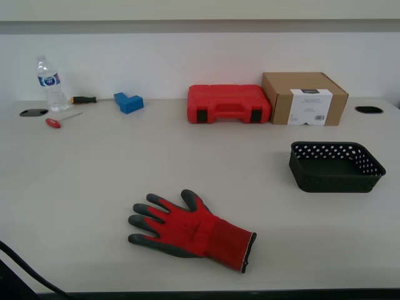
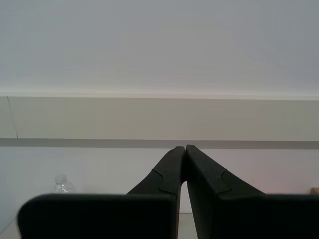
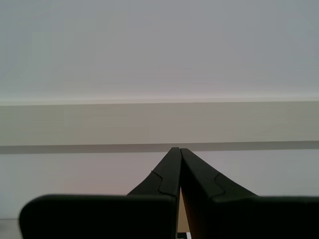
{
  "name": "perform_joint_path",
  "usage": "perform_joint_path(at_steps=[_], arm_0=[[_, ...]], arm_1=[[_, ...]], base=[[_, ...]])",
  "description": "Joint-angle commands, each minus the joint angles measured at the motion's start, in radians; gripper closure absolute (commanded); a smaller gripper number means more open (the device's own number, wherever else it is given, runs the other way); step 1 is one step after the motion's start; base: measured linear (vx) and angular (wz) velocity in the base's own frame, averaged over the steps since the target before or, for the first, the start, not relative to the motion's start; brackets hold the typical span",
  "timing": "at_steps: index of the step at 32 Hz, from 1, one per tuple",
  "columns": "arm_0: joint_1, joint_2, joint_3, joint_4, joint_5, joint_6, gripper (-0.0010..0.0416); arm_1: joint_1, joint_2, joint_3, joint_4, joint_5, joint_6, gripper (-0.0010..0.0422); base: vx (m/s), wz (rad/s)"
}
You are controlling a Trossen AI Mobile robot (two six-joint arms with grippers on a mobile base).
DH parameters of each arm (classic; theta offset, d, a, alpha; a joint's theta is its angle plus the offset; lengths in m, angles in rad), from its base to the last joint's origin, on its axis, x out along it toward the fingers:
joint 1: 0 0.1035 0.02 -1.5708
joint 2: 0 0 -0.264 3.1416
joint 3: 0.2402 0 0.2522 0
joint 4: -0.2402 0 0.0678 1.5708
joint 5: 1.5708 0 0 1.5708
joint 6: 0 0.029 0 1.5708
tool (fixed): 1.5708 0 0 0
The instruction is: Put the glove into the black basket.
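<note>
Nothing is done yet. The glove (image 1: 190, 232) lies flat on the table (image 1: 94, 169), well apart from the empty black basket (image 1: 335, 166). My first gripper (image 3: 176, 149) and my second gripper (image 2: 182, 147) point at the wall, fingers clenched on nothing.

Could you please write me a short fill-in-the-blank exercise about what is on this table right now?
1. The glove lies flat on the ____.
2. The black basket holds ____.
3. The red tool case stands beside the cardboard ____.
4. The jaws of my first gripper and my second gripper are ____.

Missing words: table; nothing; box; shut
</note>
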Motion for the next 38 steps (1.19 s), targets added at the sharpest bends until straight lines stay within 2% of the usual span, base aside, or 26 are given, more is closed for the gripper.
perform_joint_path(at_steps=[1, 38], arm_0=[[0.0, 0.0, 0.001, 0.003, 0.0, -0.001, 0.0405], [0.0, 0.0, 0.001, 0.003, 0.0, -0.001, 0.0405]], arm_1=[[0.0, 0.0, 0.0, 0.003, -0.001, 0.0, 0.0412], [0.0, 0.0, 0.0, 0.003, -0.001, 0.0, 0.0412]], base=[[0.0, 0.0], [0.0, 0.0]])
